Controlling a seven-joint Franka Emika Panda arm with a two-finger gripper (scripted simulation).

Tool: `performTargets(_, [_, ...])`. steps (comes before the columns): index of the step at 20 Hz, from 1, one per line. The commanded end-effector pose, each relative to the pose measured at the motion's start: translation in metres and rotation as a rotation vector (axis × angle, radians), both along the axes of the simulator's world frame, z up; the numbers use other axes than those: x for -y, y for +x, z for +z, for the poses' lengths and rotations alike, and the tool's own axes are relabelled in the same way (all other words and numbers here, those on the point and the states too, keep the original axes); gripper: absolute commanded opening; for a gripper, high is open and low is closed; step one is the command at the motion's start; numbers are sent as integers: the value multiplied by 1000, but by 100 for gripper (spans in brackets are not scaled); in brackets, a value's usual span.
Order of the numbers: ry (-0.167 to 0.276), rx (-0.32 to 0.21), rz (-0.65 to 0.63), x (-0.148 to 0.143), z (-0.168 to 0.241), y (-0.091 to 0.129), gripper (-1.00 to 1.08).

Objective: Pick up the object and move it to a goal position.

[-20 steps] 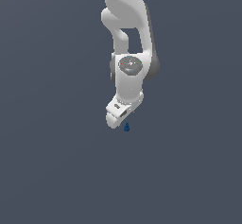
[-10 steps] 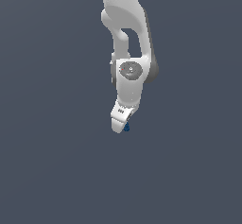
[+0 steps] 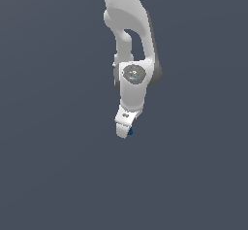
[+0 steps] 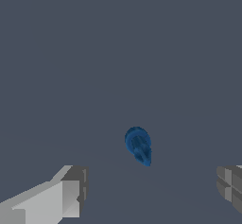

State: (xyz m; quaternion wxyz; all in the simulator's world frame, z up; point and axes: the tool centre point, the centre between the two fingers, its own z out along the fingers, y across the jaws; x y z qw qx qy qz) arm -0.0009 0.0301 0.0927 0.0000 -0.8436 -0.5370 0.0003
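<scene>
Tiny dark blue object [image 4: 138,146], roundish and knobbly, tapering to a narrower end at about 5 o'clock in the wrist view; lying on the plain grey tabletop [image 3: 53,166]. Seen between the two fingers [image 4: 66,190] in the wrist view, nearer the middle of the gap than either side, touching neither. Pale grey finger at about 8 o'clock from the object, darker grey finger at about 3 to 4 o'clock, cut off by the frame edge. Gripper [image 4: 149,190] spread wide, released, grasping nothing. In the exterior view, only a small blue speck of the object [image 3: 130,132] showing, just at 3 o'clock of the white gripper [image 3: 124,131] tip, mostly hidden behind it. Far smaller than the gripper. Cannot tell from the exterior view whether the tip meets the tabletop. Gripper pointing down toward 6 o'clock, slightly tilted toward 7 o'clock. Above it, at 12 o'clock, the white arm [image 3: 130,25], with a round grey joint cap [image 3: 133,73] facing the camera and a darker grey housing on its 3 o'clock side. Arm running up out of the frame at 12 o'clock. Around everything, flat, even grey tabletop filling both views, with a faint lighter band crossing the wrist view near the object.
</scene>
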Motion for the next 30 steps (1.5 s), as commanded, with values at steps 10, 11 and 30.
performTargets(10, [0, 0, 4, 0, -35, -1, 100])
performTargets(11, [0, 0, 5, 0, -39, -1, 100])
performTargets(30, [0, 0, 5, 0, -49, 0, -100])
